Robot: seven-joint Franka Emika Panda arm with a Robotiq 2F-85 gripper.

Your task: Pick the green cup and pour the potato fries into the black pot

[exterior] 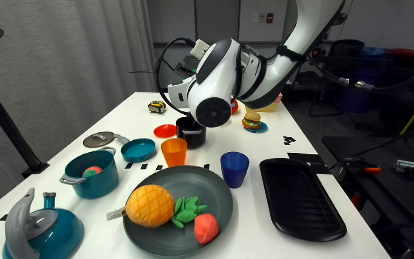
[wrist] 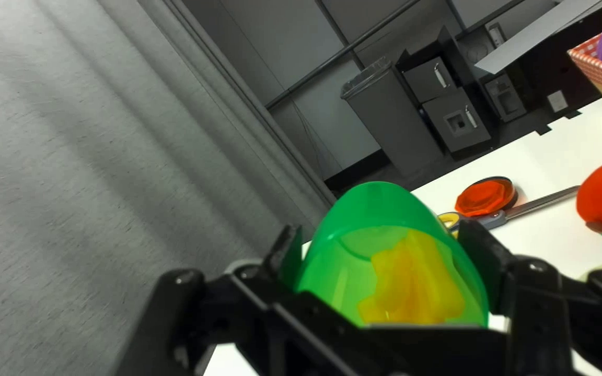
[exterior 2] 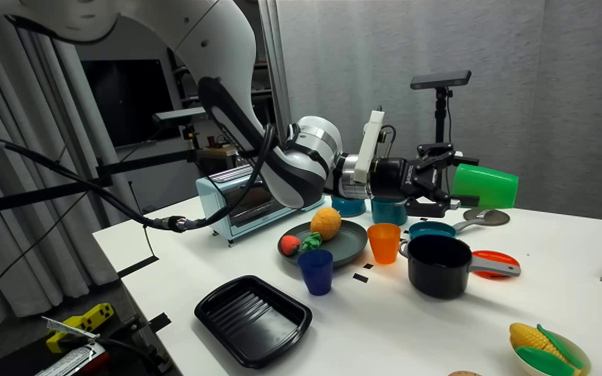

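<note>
Arm (exterior 2: 228,57): glossy white, rounded, black inlays (exterior 2: 212,90). Joint cap (exterior: 213,112): round, black; in an exterior view, at six o'clock on its housing (exterior: 221,79). Cables (exterior 2: 265,149): black, strapped, with silver connector (exterior 2: 175,223). Wrist ring (exterior 2: 350,176): silver; in an exterior view, flat white slab (exterior 2: 368,147) at one o'clock. Gripper (exterior 2: 468,181): black; white lettering (exterior 2: 409,175); screw heads (wrist: 537,265) at eight and four o'clock, wrist view.

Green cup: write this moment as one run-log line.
gripper: holds green cup; pose: tilted, airborne; contents: fries; black pot: on table
</note>
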